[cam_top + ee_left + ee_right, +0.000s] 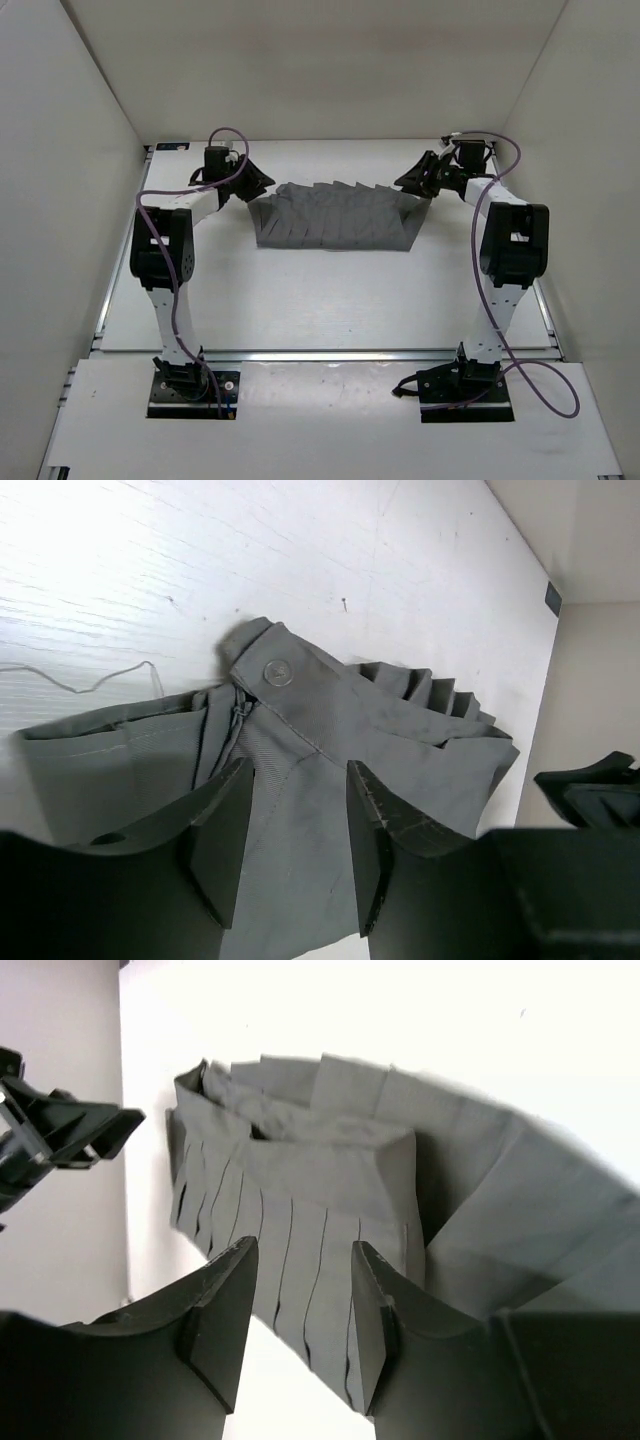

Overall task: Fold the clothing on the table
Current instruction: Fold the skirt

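The grey pleated clothing [335, 218] lies in a doubled-over strip across the far middle of the white table [300, 300]. My left gripper [262, 185] hovers at its left end, and my right gripper [408, 183] at its right end. In the left wrist view the left gripper [298, 770] is open, its jaws apart just above the clothing [350, 720] near a clear button [277, 672] and zip. In the right wrist view the right gripper [304, 1250] is open over the pleated edge of the clothing [320, 1170]. Neither grips any fabric.
White enclosure walls [90, 200] rise on the left, right and far sides. Metal rails [330, 354] run along the table's near edge. A loose thread [80, 683] lies on the table beside the garment's left end. Purple cables [178, 290] hang along both arms.
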Available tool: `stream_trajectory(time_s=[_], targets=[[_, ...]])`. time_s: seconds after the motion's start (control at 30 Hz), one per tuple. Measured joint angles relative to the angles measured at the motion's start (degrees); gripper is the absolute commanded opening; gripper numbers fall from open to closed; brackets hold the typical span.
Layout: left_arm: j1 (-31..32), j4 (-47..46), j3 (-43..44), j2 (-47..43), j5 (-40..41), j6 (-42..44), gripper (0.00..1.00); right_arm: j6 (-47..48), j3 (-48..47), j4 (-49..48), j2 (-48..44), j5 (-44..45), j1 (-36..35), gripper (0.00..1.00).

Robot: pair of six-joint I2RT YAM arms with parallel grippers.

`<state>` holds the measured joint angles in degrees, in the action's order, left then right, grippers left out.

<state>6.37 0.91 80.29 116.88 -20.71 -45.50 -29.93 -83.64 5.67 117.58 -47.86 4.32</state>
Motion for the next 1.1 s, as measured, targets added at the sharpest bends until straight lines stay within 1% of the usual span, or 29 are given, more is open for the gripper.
stream_trajectory(time_s=[0.1, 0.17, 0.3, 0.4, 0.47, 0.5, 0.57, 0.6, 0.67, 0.77, 0.8, 0.9, 0.93, 0.97, 1.03, 1.07, 1.1], targets=[[-1.0, 0.0, -0.6, -0.7, -1.0, 0.2, 0.52, 0.7, -0.4, 0.0, -1.4, 2.8, 0.0, 0.41], [-1.5, -0.4, -3.9, -3.6, -1.0, 1.0, 0.51, 0.9, 2.7, -0.2, -4.5, 5.4, 0.0, 0.42], [-1.3, -1.3, -17.3, -13.6, -0.1, 3.1, 0.53, 0.2, 16.4, -1.2, -15.4, 10.1, 0.2, 0.46], [-0.6, -1.5, -27.7, -20.9, 1.1, 4.2, 0.53, -1.6, 27.0, -3.8, -23.1, 12.0, 0.8, 0.47], [0.0, -2.4, -33.6, -24.2, 1.9, 4.1, 0.53, -2.8, 33.5, -4.9, -27.4, 13.1, 1.1, 0.46], [0.4, -3.2, -36.3, -25.5, 2.3, 3.8, 0.54, -3.2, 35.8, -5.2, -28.9, 13.7, 1.2, 0.5], [1.1, -4.0, -40.8, -27.1, 3.8, 3.0, 0.55, -3.7, 38.8, -5.3, -30.9, 14.6, 1.1, 0.51], [1.5, -4.2, -41.9, -27.3, 4.5, 2.6, 0.55, -3.8, 39.7, -5.5, -31.5, 15.1, 0.9, 0.52], [2.2, -4.8, -42.7, -27.0, 6.0, 2.1, 0.58, -4.3, 41.2, -6.4, -32.5, 15.7, 0.4, 0.54], [2.9, -8.2, -42.7, -26.4, 8.5, 0.8, 0.58, -6.2, 44.5, -9.6, -33.9, 16.2, -0.2, 0.55], [3.0, -9.3, -42.7, -26.1, 9.2, 0.3, 0.58, -7.0, 45.9, -10.3, -34.5, 16.4, -0.3, 0.64], [3.2, -12.6, -42.7, -25.1, 12.2, -1.4, 0.58, -10.7, 52.7, -13.7, -38.1, 19.4, -1.3, 0.7], [3.2, -13.1, -42.7, -24.8, 12.8, -1.8, 0.58, -11.3, 54.0, -13.8, -38.8, 20.0, -1.5, 0.74], [3.2, -13.7, -42.5, -24.2, 13.3, -2.1, 0.58, -12.3, 55.2, -14.1, -39.3, 21.1, -1.9, 0.8], [3.3, -14.7, -41.8, -22.3, 14.0, -2.8, 0.55, -14.2, 56.2, -15.3, -39.2, 23.2, -2.6, 0.8], [3.2, -15.7, -41.4, -21.3, 14.1, -3.5, 0.51, -15.2, 56.3, -16.4, -38.8, 24.0, -2.8, 0.8], [3.3, -16.5, -41.1, -20.7, 14.4, -4.0, 0.45, -16.0, 56.3, -17.9, -38.2, 24.7, -3.0, 0.79]])
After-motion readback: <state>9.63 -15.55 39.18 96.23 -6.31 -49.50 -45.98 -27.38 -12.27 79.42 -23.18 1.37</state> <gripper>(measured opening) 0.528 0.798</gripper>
